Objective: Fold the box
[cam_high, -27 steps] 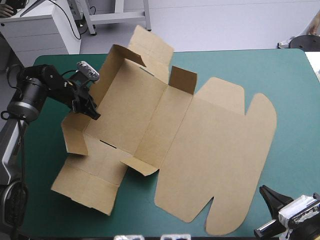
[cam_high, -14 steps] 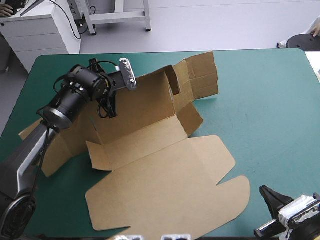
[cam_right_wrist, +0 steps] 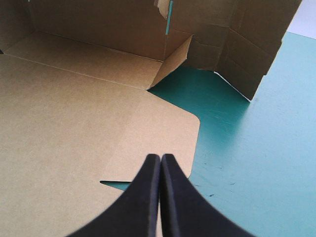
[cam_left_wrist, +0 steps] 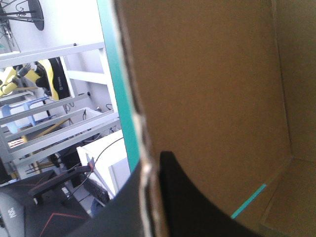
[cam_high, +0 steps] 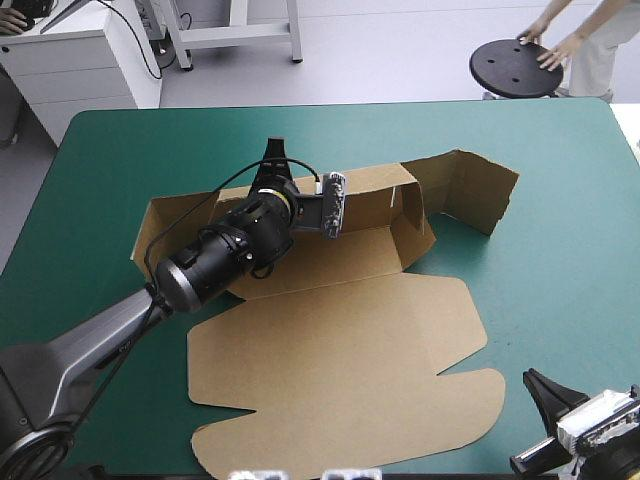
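The brown box [cam_high: 340, 360] lies mid-table with its broad lid flat toward the front edge. Its long back wall [cam_high: 200, 212] stands raised, and a side panel [cam_high: 480, 190] stands upright at the right. My left gripper [cam_high: 274, 160] reaches over the tray floor to that back wall's top edge. In the left wrist view the left gripper [cam_left_wrist: 152, 165] is shut on the box [cam_left_wrist: 207, 74], with the board's edge running between the black fingers. My right gripper [cam_high: 545, 400] rests at the front right corner, off the board. In the right wrist view the right gripper [cam_right_wrist: 160, 159] is shut and empty, pointing over the lid [cam_right_wrist: 74, 123].
Bare teal-green cover [cam_high: 560, 270] stretches to the right of the box, and more shows along the far edge [cam_high: 180, 140]. The table's front edge runs just in front of the lid's front flaps.
The box has turned and slid, so its lid now lies toward the front. My left gripper has travelled from the table's left to the middle with the wall. The right gripper has stayed put.
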Available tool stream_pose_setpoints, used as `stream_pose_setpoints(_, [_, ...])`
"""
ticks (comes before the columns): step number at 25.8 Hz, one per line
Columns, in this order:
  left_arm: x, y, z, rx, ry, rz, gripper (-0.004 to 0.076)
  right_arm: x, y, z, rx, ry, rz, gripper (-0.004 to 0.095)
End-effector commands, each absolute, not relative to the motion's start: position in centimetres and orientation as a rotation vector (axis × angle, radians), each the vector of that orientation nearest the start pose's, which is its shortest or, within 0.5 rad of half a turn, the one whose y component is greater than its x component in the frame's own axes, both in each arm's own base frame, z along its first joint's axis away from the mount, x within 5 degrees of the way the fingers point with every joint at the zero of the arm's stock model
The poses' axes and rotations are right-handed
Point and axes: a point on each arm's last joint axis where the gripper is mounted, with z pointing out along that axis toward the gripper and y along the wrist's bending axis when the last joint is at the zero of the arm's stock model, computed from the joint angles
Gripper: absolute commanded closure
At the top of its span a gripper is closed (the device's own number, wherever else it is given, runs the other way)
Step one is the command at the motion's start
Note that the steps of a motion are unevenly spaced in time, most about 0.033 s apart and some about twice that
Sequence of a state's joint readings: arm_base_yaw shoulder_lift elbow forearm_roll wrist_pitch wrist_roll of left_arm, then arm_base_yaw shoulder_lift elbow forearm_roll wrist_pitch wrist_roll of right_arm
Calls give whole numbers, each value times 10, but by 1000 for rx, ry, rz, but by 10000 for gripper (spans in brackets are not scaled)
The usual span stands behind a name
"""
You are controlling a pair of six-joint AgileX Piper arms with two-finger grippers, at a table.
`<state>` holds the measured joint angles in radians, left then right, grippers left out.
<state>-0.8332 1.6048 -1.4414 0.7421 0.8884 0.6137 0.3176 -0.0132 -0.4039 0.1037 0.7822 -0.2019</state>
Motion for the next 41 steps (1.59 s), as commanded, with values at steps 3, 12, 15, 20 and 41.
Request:
stream_pose_setpoints(3, [270, -219, 351, 1665, 1393, 1019, 732, 6, 8, 289, -425, 1670, 198, 926])
stream_pose_setpoints(12, [268, -222, 314, 1666, 1151, 1101, 732, 8, 5, 290, -361, 1672, 192, 926])
stream_pose_setpoints(15, [264, -225, 322, 1663, 1075, 1057, 732, 8, 5, 290, -349, 1677, 202, 926])
stream_pose_setpoints(20, [256, -224, 336, 1640, 1021, 990, 732, 13, 4, 289, -288, 1722, 224, 925])
stream_pose_setpoints(41, [257, -217, 331, 1603, 1172, 963, 732, 83, 20, 365, -278, 1817, 127, 920])
